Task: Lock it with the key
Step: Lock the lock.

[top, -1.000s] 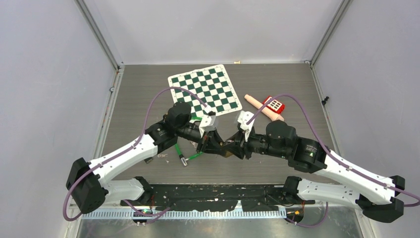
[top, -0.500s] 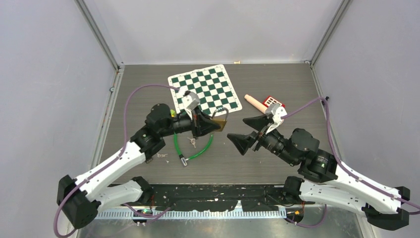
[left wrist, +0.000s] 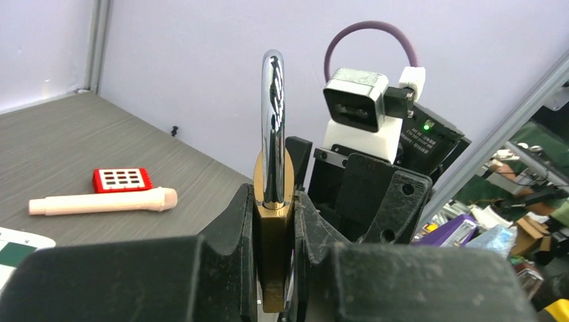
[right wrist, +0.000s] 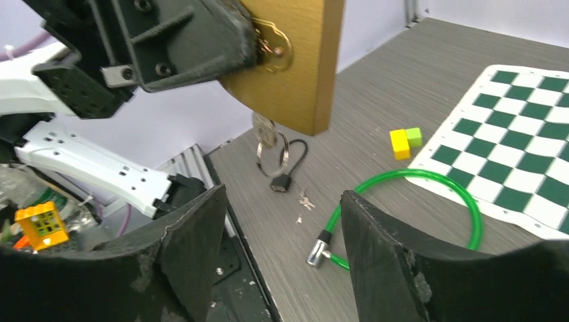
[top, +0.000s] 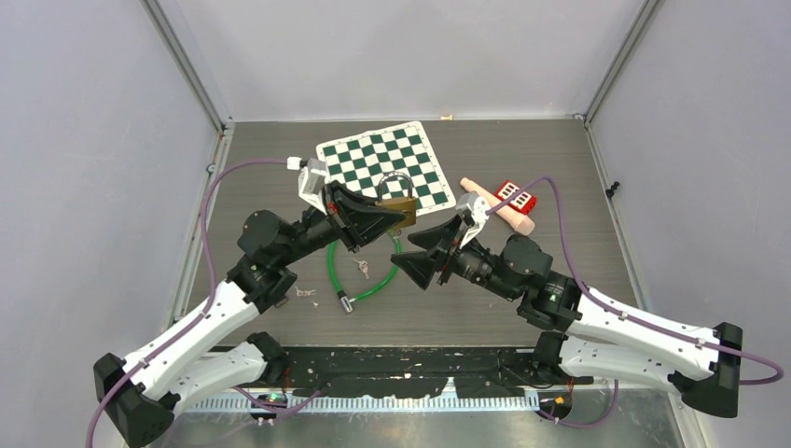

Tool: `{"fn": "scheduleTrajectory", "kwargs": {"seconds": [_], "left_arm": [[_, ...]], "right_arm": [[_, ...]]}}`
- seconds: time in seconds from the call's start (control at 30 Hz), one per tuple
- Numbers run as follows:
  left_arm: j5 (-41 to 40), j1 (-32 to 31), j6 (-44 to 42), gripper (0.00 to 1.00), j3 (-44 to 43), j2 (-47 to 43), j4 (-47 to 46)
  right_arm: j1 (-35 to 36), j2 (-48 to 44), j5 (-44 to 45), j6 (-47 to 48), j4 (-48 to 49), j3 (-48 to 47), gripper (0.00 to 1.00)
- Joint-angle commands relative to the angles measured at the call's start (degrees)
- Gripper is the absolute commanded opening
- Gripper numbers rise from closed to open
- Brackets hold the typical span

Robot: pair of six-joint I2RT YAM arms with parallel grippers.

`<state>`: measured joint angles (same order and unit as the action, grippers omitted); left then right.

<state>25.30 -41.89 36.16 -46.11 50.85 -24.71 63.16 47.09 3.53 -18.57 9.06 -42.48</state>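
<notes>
My left gripper point(top: 384, 220) is shut on a brass padlock point(top: 400, 209) and holds it upright above the table, silver shackle point(top: 395, 182) on top. In the left wrist view the padlock body point(left wrist: 273, 255) sits clamped between the fingers, with the shackle point(left wrist: 272, 127) edge-on. In the right wrist view the padlock point(right wrist: 298, 60) hangs above, and a key point(right wrist: 264, 131) with a ring point(right wrist: 273, 158) dangles from its underside. My right gripper point(top: 425, 254) is open and empty, just right of and below the padlock, apart from it; its midpoint in its own view point(right wrist: 282, 228) lies below the key.
A green cable lock point(top: 369, 280) lies on the table below the padlock, with small keys point(top: 362, 269) inside its loop. A chessboard mat point(top: 382, 166) lies behind. A beige cylinder point(top: 494, 203) and a red block point(top: 516, 196) lie at the right. Yellow and green cubes point(right wrist: 404, 141) sit by the mat.
The grippers were together over the table, then parted. My left gripper lifted the padlock up and back. My right gripper opened and has moved left toward the padlock.
</notes>
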Motion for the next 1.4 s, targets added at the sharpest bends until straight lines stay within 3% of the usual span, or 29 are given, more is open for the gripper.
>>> {"fn": "scheduleTrajectory", "kwargs": {"seconds": [0.0,0.23,0.37,0.53,0.6,0.63,0.7,1.03,1.27,1.37], "left_arm": [[0.1,0.0,5.5,0.00,-0.3,-1.3,-13.0],[1.7,0.0,7.3,0.00,0.3,-1.8,-15.4],[2.4,0.0,7.8,0.00,0.6,-2.0,-16.5],[2.8,0.0,7.9,0.00,1.4,-2.7,-17.1],[2.5,0.0,7.9,0.00,1.9,-3.1,-17.5],[2.4,0.0,7.9,0.00,2.1,-3.2,-17.6],[2.3,0.0,7.9,0.00,2.3,-3.4,-18.1],[-3.5,0.0,6.9,0.00,2.0,-3.8,-21.9],[-3.8,0.0,5.5,0.00,1.8,-4.1,-21.4],[-4.6,-0.1,5.6,0.00,3.1,-4.3,-24.2]], "right_arm": [[0.0,1.3,-5.5,-1.9,12.4,-0.5,0.72],[0.0,4.1,-6.3,-2.9,16.2,-1.5,0.67],[-0.1,5.0,-5.5,-4.3,18.2,-1.5,0.52],[0.0,5.1,-5.4,-6.3,21.2,-0.4,0.42],[0.0,5.2,-5.4,-7.0,21.6,-0.1,0.33],[0.0,5.2,-5.4,-7.1,21.6,-0.1,0.18],[0.0,5.5,-4.5,-7.5,19.3,-0.7,0.07],[0.0,3.2,-11.7,-7.4,16.6,6.5,0.05],[0.0,0.9,-16.8,-1.7,4.2,6.2,0.05],[0.0,0.9,-18.7,-0.5,3.4,7.5,0.05]]}}
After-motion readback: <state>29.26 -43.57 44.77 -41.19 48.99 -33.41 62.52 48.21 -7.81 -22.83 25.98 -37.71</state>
